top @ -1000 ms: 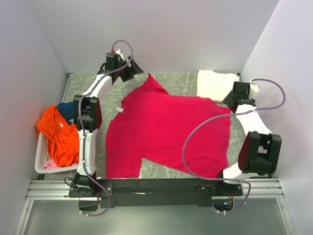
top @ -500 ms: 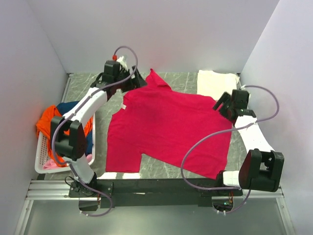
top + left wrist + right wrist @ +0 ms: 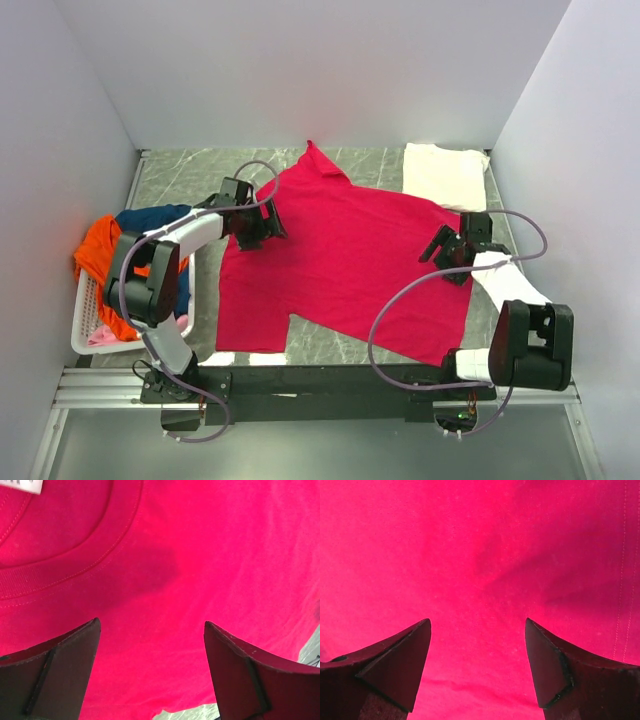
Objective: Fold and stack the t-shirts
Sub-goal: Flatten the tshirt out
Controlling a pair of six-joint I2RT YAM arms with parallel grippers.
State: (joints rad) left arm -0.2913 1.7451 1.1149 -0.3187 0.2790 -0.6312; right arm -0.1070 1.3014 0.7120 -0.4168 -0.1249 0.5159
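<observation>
The crimson-pink t-shirt (image 3: 340, 260) lies spread flat on the marble table, collar at the left. My left gripper (image 3: 262, 228) is open and empty over the collar edge; its wrist view shows the ribbed collar (image 3: 65, 565) and the white neck label (image 3: 22, 486) at the upper left. My right gripper (image 3: 440, 245) is open and empty over the shirt's right side; its wrist view shows only red cloth (image 3: 480, 555) between the fingers (image 3: 547, 660). A folded cream-white t-shirt (image 3: 443, 176) lies at the back right.
A white slatted basket (image 3: 88, 325) at the left edge holds orange (image 3: 92, 262), navy (image 3: 150, 216) and pale pink (image 3: 100, 336) shirts. White walls close in the table on three sides. Bare marble (image 3: 180, 175) shows at the back left.
Both grippers moved inward and down over the crimson shirt. The left arm swung from the back-left corner to the collar; the shirt now lies flat.
</observation>
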